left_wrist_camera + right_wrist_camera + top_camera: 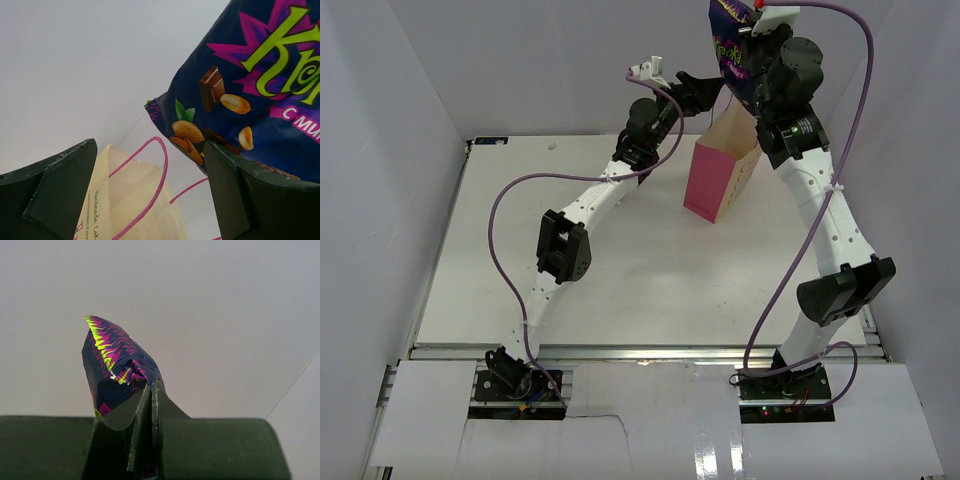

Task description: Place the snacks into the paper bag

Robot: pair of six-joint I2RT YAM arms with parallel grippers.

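Right fingers (140, 412) pinched tight on snack bag (732, 40), held above paper bag (715, 185). Left fingers (60, 192) spread wide, gripping nothing, at the bag's handles (161, 170).

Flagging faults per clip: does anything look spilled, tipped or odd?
Nothing stands out. The tall pink paper bag stands upright; the right pincer is shut on the dark blue-purple crinkly snack bag above it; the left pincer is open near its handles.

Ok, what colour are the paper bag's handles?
Pink. The handles show best in the left wrist view.
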